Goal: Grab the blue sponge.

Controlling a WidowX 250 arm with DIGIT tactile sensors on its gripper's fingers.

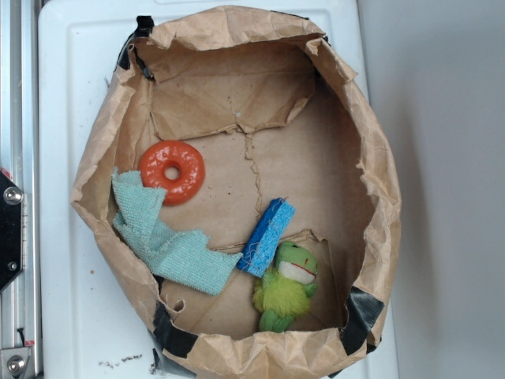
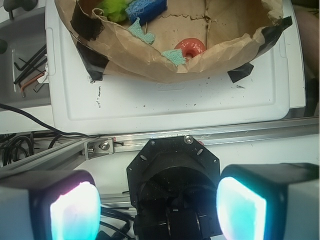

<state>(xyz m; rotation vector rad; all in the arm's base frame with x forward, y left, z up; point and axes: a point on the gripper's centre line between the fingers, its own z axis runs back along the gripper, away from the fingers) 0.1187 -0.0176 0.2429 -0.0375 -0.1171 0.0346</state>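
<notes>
The blue sponge [image 1: 267, 236] lies tilted on the floor of the brown paper bag [image 1: 379, 158], between the teal cloth and the green plush toy [image 1: 287, 285], touching both. In the wrist view the blue sponge [image 2: 146, 9] shows at the top edge, inside the bag. My gripper [image 2: 158, 209] is far from it, back over the robot's own black base [image 2: 172, 185], outside the bag. Its glowing cyan pads [image 2: 75, 212] stand wide apart with nothing between them. The gripper does not show in the exterior view.
An orange ring [image 1: 172, 171] lies at the bag's left, with the light teal terry cloth [image 1: 166, 241] below it. The bag's crumpled walls stand up around everything. The bag rests on a white tray [image 2: 165, 100]. An aluminium rail [image 2: 200, 140] and cables [image 2: 20, 142] lie near the base.
</notes>
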